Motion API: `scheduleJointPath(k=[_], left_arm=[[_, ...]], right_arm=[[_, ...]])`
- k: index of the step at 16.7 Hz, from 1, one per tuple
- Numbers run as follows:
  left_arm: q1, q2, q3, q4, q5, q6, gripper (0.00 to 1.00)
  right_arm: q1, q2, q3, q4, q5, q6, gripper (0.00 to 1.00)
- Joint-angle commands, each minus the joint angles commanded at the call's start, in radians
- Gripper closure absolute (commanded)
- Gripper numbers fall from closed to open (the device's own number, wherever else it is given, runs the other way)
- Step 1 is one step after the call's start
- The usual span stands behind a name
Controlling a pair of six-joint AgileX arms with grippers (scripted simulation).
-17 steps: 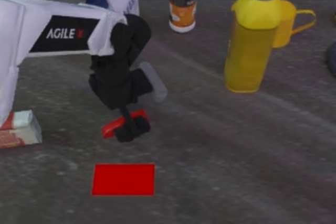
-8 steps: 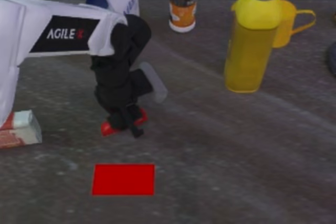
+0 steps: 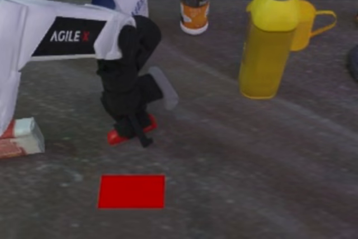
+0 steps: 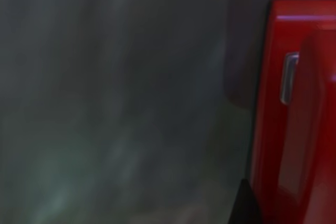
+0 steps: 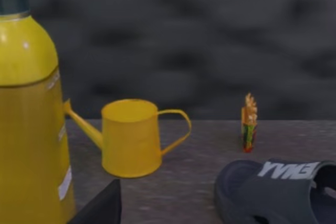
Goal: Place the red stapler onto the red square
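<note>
the left gripper (image 3: 136, 130) pinches the red stapler (image 3: 117, 136) on the table — well short of the red square (image 3: 132, 191).

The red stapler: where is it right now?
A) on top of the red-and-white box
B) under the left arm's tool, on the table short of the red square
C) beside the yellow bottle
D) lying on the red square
B: in the top view the red stapler sits under the left tool, on the table, apart from the red square.
</note>
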Motion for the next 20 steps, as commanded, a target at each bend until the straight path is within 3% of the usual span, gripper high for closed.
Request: scheduleJointPath(k=[5, 12, 20], left_arm=[[0.005, -0.013, 0.035, -0.04, 0.0, -0.001, 1.0], [0.017, -0.111, 0.207, -0.325, -0.001, -0.002, 1.0], [-0.001, -0.159, 0.178, -0.332, -0.001, 0.029, 1.0]], right_arm=[[0.0, 0.0, 0.0, 0.0, 0.0, 0.0, 0.0], [0.0, 0.0, 0.0, 0.0, 0.0, 0.0, 0.0], [0.0, 0.0, 0.0, 0.0, 0.0, 0.0, 0.0]])
